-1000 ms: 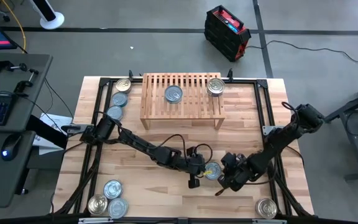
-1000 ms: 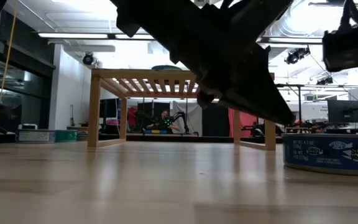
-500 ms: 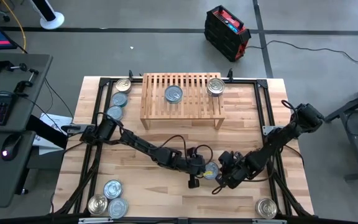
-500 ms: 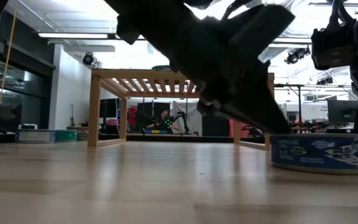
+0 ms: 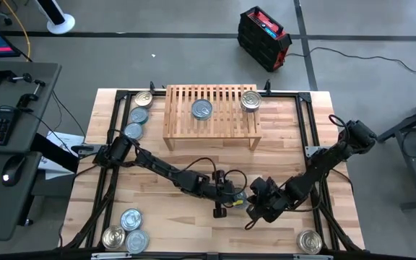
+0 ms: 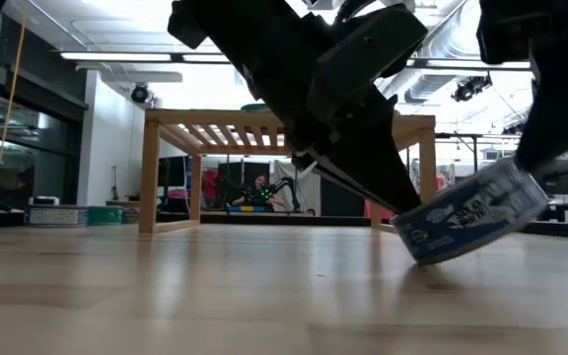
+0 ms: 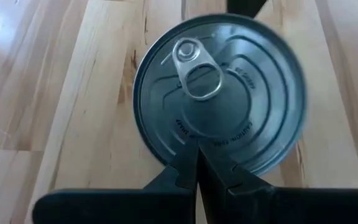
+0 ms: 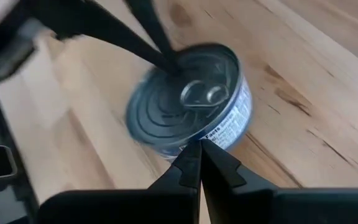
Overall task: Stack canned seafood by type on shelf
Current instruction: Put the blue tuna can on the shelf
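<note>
Near desk's front edge: flat round bluish-silver seafood tin (image 6: pixel 471 222) tipped on its rim, pinched between closed left end effector (image 7: pixel 197 163) and closed right end effector (image 8: pixel 199 158). Probably dense, rigid, slippery; best gripped across sidewall.

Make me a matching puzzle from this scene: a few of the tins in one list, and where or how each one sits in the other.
Things:
1. bluish-lidded tin
2. gold-lidded tin
3. tin being handled
4. lone tin

Places or states:
A. tipped up on one edge
B. flat on the table, far from the shelf, right arm's side
C. middle of the shelf
D. right end of the shelf

Pairs: 1-C, 2-D, 3-A, 4-B
</note>
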### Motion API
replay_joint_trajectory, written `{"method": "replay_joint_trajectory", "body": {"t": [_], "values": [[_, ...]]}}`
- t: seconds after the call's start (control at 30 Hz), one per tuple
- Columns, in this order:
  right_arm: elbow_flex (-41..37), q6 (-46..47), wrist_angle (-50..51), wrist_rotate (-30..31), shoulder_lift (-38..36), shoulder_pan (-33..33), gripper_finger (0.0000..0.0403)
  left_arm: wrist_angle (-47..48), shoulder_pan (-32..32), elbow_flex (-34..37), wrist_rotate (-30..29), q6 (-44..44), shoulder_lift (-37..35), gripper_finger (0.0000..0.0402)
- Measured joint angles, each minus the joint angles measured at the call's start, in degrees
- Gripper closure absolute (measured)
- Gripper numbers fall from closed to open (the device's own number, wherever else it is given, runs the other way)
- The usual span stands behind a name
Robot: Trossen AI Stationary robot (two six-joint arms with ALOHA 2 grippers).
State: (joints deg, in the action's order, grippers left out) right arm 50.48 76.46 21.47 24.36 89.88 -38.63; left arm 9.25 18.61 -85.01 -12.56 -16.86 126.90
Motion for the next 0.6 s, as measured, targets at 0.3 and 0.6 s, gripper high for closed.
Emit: {"method": "replay_joint_trajectory", "body": {"t": [0.3,0.6], "values": [[1.3,-0.9,-1.0,4.4,0.1,0.6,0.0403,1.1,-0.2,0.4,0.4,-0.1,0.7,0.0401],[1.3,-7.0,-0.8,3.6,-3.2,1.3,0.0403,10.9,-0.3,0.1,-0.2,-2.9,-1.3,0.0401]]}}
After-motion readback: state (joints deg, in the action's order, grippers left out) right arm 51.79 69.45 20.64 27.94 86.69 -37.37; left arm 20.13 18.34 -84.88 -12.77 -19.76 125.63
